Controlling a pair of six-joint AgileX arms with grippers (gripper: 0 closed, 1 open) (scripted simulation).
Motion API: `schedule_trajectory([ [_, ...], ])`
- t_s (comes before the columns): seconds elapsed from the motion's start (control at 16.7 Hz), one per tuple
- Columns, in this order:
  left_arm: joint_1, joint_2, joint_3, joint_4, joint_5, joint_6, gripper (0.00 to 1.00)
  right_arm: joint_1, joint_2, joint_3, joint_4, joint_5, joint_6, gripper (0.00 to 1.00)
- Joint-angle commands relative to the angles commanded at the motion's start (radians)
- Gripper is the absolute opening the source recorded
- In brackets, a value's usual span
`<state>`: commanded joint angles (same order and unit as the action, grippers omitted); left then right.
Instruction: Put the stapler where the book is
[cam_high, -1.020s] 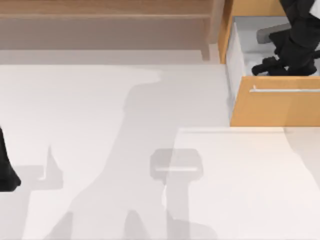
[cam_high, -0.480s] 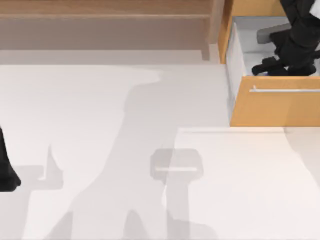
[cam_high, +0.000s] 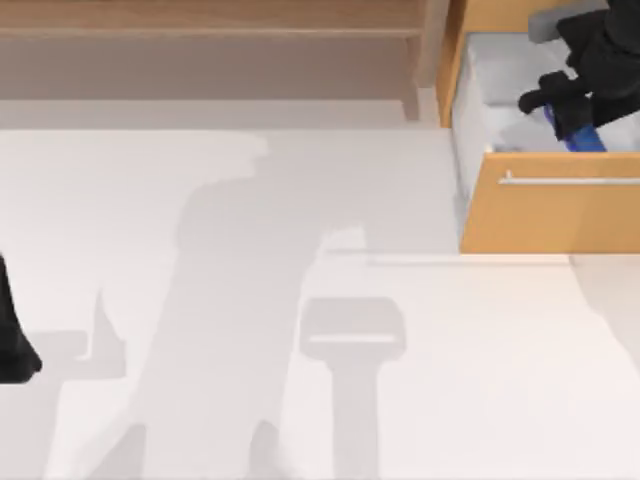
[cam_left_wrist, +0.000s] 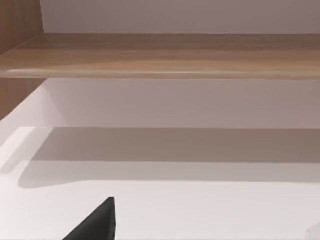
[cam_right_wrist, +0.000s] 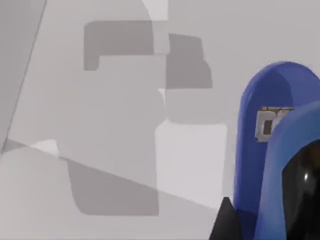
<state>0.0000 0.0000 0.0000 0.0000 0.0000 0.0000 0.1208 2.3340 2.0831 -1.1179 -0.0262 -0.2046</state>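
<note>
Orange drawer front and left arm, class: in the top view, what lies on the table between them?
Nothing but shadows: the top view shows bare table between the orange drawer front and the parked left arm.

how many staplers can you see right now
1. The stapler is in the right hand over the open drawer at the table's far right. The arm may hide other things in the drawer.
</note>
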Motion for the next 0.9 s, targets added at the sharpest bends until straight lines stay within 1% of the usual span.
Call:
schedule_trajectory([
  [0.3, 0.000, 0.000, 0.000, 0.000, 0.000, 0.000, 1.00, -0.088, -0.171, -0.056, 0.034, -0.026, -0.028, 0.00],
  [0.6, 0.000, 0.000, 0.000, 0.000, 0.000, 0.000, 1.00, -0.265, -0.278, -0.184, 0.079, -0.035, -0.065, 0.00],
  [0.9, 0.000, 0.000, 0.000, 0.000, 0.000, 0.000, 1.00, -0.442, -0.333, -0.349, 0.118, -0.028, -0.122, 0.00],
])
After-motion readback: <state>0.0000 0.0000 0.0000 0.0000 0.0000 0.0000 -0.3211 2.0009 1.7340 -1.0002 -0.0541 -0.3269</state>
